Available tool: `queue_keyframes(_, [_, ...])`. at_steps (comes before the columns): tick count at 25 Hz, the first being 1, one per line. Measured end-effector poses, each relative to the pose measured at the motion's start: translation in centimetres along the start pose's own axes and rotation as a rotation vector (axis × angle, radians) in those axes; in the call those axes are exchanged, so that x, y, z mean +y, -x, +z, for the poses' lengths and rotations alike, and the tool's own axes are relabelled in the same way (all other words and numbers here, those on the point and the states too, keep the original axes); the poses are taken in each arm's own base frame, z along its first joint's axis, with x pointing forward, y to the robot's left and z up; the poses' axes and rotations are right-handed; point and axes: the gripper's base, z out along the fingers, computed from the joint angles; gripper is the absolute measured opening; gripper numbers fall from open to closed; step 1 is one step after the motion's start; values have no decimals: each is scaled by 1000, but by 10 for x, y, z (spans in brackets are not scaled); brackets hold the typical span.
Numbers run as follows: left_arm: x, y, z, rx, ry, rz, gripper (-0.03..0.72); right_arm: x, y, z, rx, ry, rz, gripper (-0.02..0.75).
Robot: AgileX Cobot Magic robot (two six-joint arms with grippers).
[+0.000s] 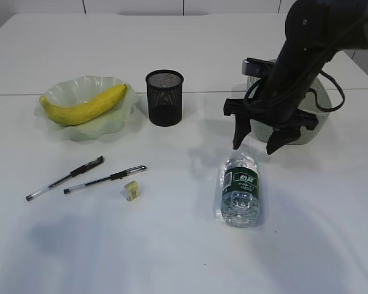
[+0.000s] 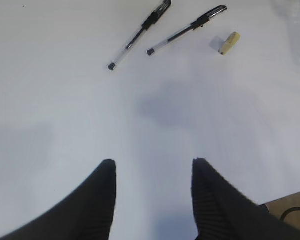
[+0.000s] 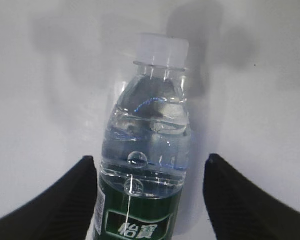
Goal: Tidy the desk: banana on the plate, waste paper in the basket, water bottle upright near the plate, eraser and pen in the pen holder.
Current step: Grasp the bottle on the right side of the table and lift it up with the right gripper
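The water bottle [image 1: 239,190] lies on its side on the desk [image 1: 172,257], whitish cap [image 3: 161,47] pointing away from my right wrist. My right gripper [image 1: 254,147] [image 3: 151,159] hangs open just above it, one finger on each side of the top of the green label, with a gap on the right. The banana [image 1: 86,107] lies in the plate [image 1: 64,131]. Two pens [image 1: 66,177] [image 1: 104,180] and the eraser [image 1: 131,190] lie at front left. My left gripper [image 2: 153,162] is open over bare desk, near side of the pens [image 2: 140,35] and eraser [image 2: 229,43]. No waste paper shows.
The black mesh pen holder [image 1: 165,98] stands upright between plate and right arm. The sage green basket [image 1: 319,101] sits behind the right arm, mostly hidden by it. A seam [image 1: 196,92] crosses the desk behind the plate.
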Motion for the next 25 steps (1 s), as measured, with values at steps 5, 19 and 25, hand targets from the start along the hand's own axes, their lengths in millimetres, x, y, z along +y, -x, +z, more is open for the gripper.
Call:
queue_keyframes(5, [0, 0, 0, 0, 0, 0, 351, -2, 1, 10, 22, -10, 4, 601])
queue_keyframes(19, [0, 0, 0, -2, -3, -2, 351, 3, 21, 21, 21, -24, -10, 620])
queue_keyframes(25, [0, 1, 0, -8, -3, -2, 351, 3, 27, 33, 55, -41, 6, 620])
